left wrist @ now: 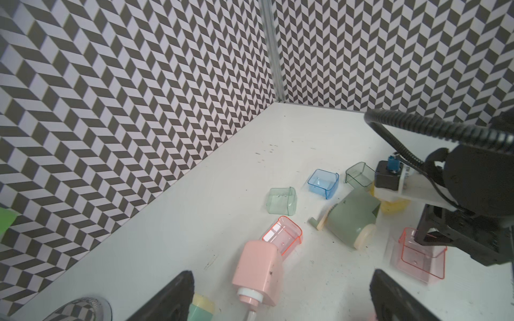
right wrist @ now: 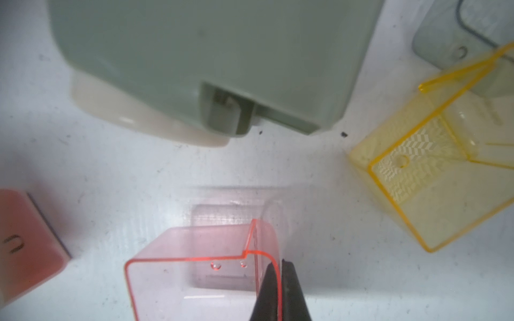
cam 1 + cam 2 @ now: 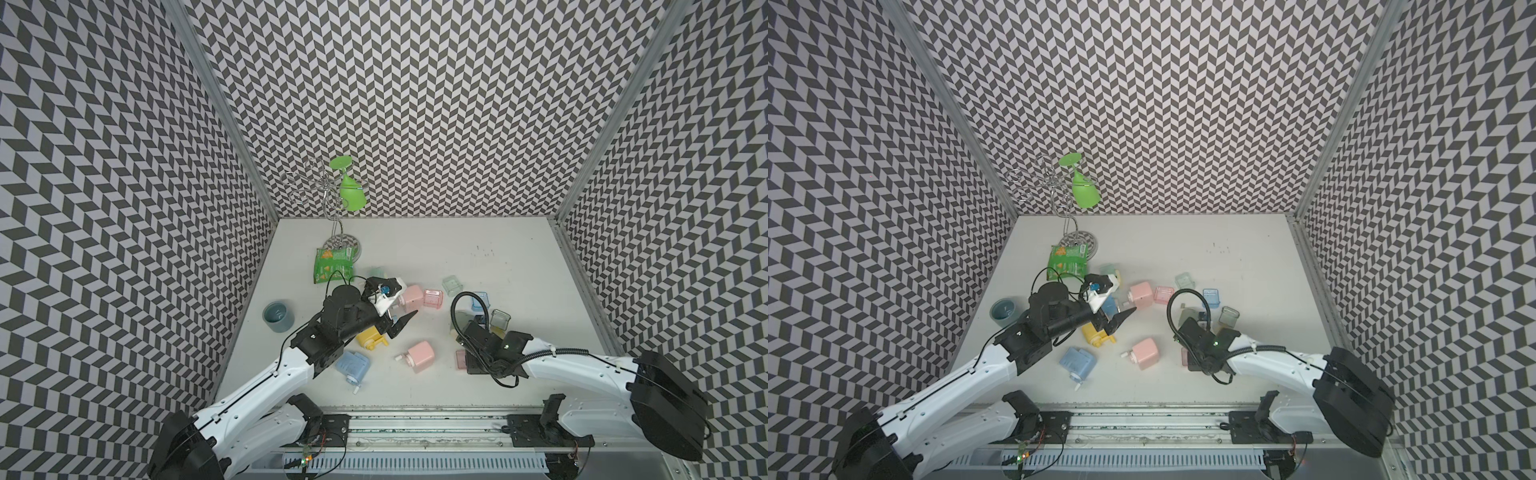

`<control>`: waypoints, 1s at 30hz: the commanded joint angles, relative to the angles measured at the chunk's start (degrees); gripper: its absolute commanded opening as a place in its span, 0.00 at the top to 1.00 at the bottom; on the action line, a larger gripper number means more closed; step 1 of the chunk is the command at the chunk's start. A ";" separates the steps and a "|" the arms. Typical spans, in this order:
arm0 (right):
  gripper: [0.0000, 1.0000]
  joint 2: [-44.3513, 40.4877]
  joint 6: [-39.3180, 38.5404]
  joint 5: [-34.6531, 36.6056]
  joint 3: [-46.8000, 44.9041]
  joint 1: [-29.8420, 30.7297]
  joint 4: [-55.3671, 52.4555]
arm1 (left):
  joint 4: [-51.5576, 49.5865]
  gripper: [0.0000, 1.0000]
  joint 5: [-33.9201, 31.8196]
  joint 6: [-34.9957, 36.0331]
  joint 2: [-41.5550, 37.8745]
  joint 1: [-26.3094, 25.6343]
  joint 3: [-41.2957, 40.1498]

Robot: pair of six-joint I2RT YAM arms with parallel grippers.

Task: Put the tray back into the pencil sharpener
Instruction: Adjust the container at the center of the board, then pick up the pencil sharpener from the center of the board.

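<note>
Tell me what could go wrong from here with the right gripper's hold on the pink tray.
1. The right gripper pinches only one thin wall of the pink tray, so the tray may pivot or slip when lifted.
2. The green sharpener and yellow tray lie close by; a swing could knock them.

Only a U-shaped sign (image 2: 12, 244) — on the pink sharpener (image 2: 33, 222) — reads; print on the green packet (image 3: 332, 266) is illegible.
</note>
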 commanded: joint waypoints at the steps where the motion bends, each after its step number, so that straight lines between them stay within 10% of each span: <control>1: 0.90 1.80 -1.72 -0.03 1.35 0.56 3.18 | -5.43 0.00 -0.90 3.47 -0.67 -1.25 1.63; 15: 0.70 -15.42 1.40 6.12 1.42 0.38 3.76 | -25.42 0.00 -20.26 -9.08 6.98 -17.53 17.06; 24: 0.65 -34.89 1.80 12.95 -4.93 0.11 7.51 | -38.37 0.00 -15.27 -30.72 12.59 -18.58 22.10; 30: 0.59 -41.04 0.36 13.85 -8.43 0.03 10.65 | -39.42 0.00 -11.34 -33.02 16.41 -19.63 18.92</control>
